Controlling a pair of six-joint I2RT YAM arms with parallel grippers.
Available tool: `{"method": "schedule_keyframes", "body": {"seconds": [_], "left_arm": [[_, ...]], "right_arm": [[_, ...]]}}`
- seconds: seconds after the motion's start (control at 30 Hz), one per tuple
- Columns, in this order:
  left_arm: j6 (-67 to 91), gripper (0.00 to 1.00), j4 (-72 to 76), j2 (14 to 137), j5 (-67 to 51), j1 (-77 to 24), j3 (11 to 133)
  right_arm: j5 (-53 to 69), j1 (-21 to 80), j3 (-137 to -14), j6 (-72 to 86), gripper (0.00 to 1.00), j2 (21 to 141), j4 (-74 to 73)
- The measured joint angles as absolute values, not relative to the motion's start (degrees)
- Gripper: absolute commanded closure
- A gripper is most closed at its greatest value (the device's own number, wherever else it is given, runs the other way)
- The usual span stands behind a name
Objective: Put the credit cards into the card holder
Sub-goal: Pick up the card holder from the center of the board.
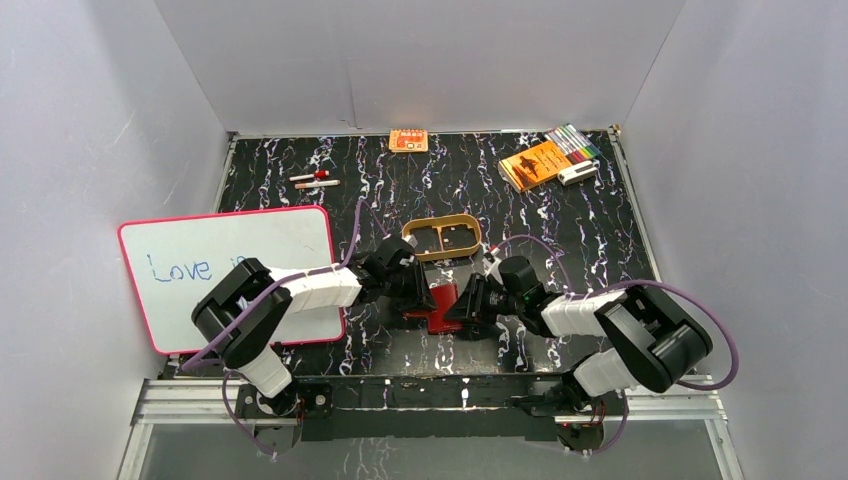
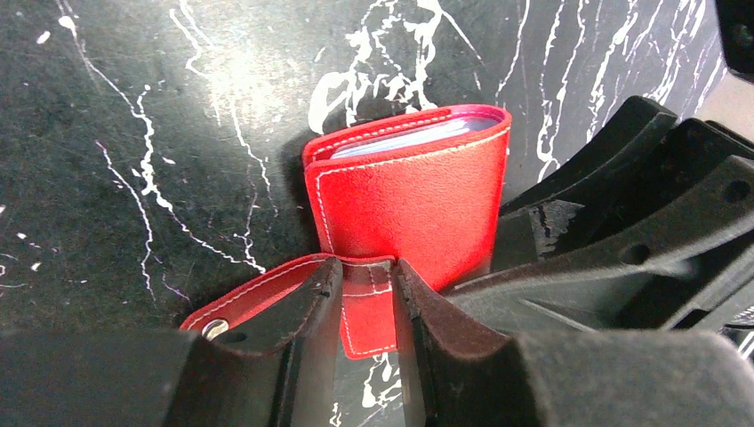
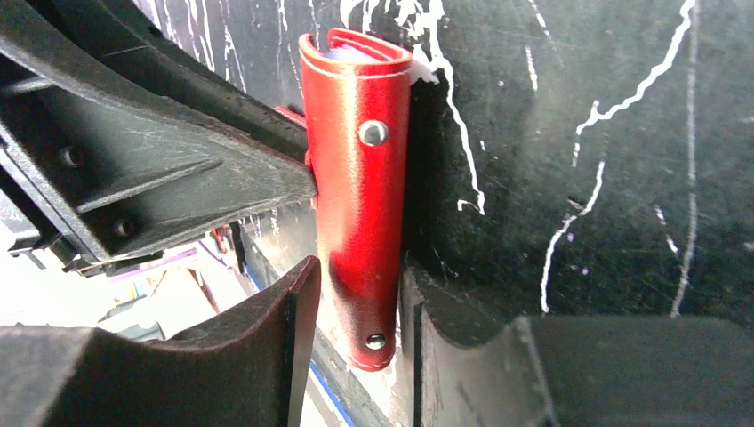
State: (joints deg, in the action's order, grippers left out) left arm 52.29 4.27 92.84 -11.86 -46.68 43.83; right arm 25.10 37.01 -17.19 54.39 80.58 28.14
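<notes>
The red card holder [image 1: 437, 305] stands folded on the black mat between my two arms. Light blue edges of credit cards [image 2: 418, 138] show inside its top opening, and they also peek out as card edges [image 3: 351, 53] in the right wrist view. My left gripper [image 2: 366, 276] is part open at the holder's red tab [image 2: 369, 311], whose snap button lies to the left. My right gripper [image 3: 360, 276] has the card holder [image 3: 360, 178] between its fingers, both of them against the holder's sides. In the top view the left gripper [image 1: 415, 290] and right gripper [image 1: 465, 300] meet at the holder.
A tan oval tray [image 1: 441, 238] sits just behind the holder. A whiteboard [image 1: 230, 270] lies at the left under the left arm. At the back are an orange packet [image 1: 408, 141], an orange booklet [image 1: 535, 163], markers [image 1: 575, 142] and pens [image 1: 315, 180].
</notes>
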Motion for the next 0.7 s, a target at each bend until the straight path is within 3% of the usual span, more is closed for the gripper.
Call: {"method": "schedule_keyframes", "body": {"seconds": [0.17,0.53,0.6,0.7], "left_arm": [[52.6,0.74,4.8,93.2,-12.4,-46.4,43.6],[52.7,0.74,4.9,93.3,-13.0,-46.1,43.6],[52.7,0.71,4.8,93.2,-12.9,-46.1,43.6],[52.5,0.54,3.2,92.4,-12.1,-46.2,43.9]], "right_arm": [[26.9,36.9,-17.9,54.5,0.58,82.7,30.3],[29.8,36.0,-18.1,55.3,1.00,85.3,32.9],[29.8,36.0,-18.1,55.1,1.00,85.2,33.0],[29.3,36.3,-18.8,53.4,1.00,83.9,30.7]]}}
